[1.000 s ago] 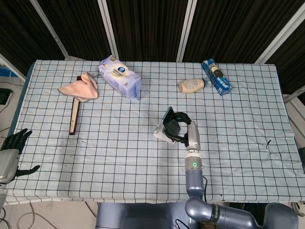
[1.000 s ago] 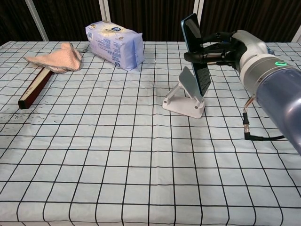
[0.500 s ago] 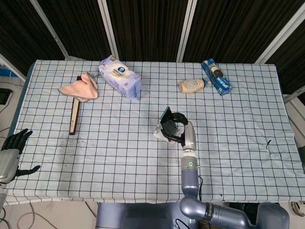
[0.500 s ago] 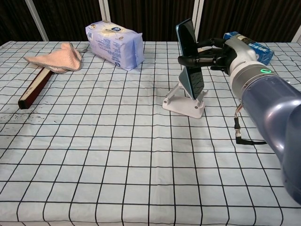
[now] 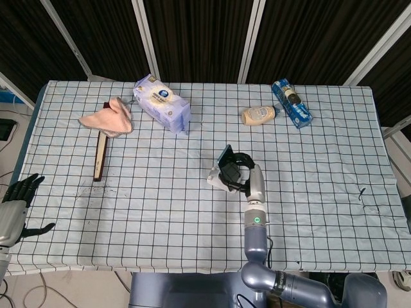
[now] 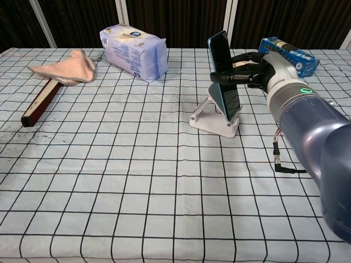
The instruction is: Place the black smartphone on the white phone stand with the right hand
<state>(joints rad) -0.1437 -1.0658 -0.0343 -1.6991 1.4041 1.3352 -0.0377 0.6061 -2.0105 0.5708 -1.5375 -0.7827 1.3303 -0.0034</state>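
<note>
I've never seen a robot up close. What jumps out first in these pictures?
Mid-table, the right hand holds a black smartphone steeply tilted against a white phone stand. The checked tablecloth frames it all. Along the far edge lie a pink cloth, a blue-white packet and a blue snack pack.

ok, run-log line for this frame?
right hand holds black smartphone | phone against white phone stand, not released | left hand idle, open
</note>
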